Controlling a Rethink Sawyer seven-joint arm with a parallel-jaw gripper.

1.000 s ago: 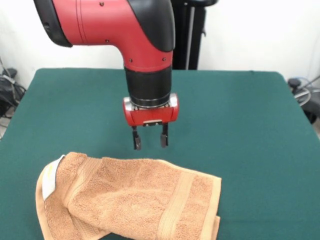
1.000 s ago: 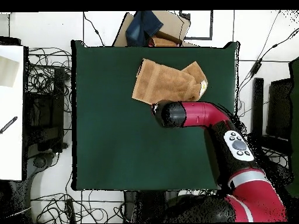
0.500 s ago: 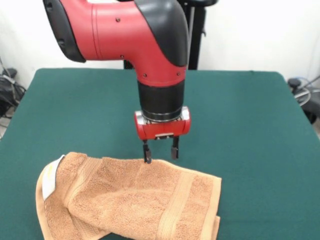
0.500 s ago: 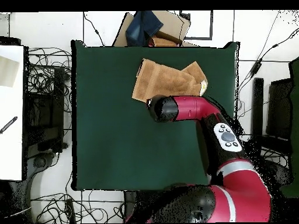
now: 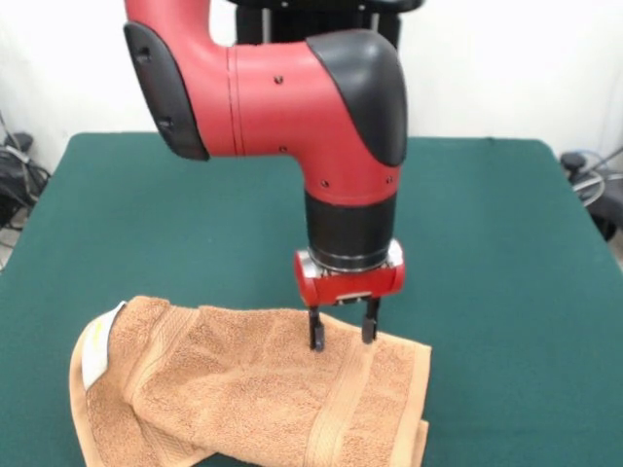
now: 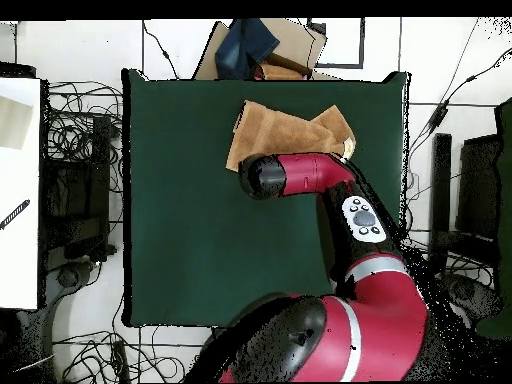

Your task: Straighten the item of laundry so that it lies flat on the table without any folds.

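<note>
The orange-tan terry towel [image 5: 253,389] lies rumpled and partly folded over itself near the front edge of the green table [image 5: 487,243], its white-yellow tag [image 5: 97,352] at its left end. In the overhead view the towel [image 6: 275,128] sits near the table's top edge. My gripper [image 5: 341,336] is open, fingers pointing down, its tips at or just above the towel's right part next to a woven band. In the overhead view the arm's wrist [image 6: 262,177] hides the gripper and the towel's lower edge.
The red arm [image 6: 345,200] crosses the table from the bottom right in the overhead view. A cardboard box with a blue cloth [image 6: 255,45] stands beyond the table's top edge. Cables lie on the floor at the left [image 6: 75,130].
My gripper has moved toward the front and right in the front view and come down, from above bare table behind the towel to over the towel's right part. The towel has not moved.
</note>
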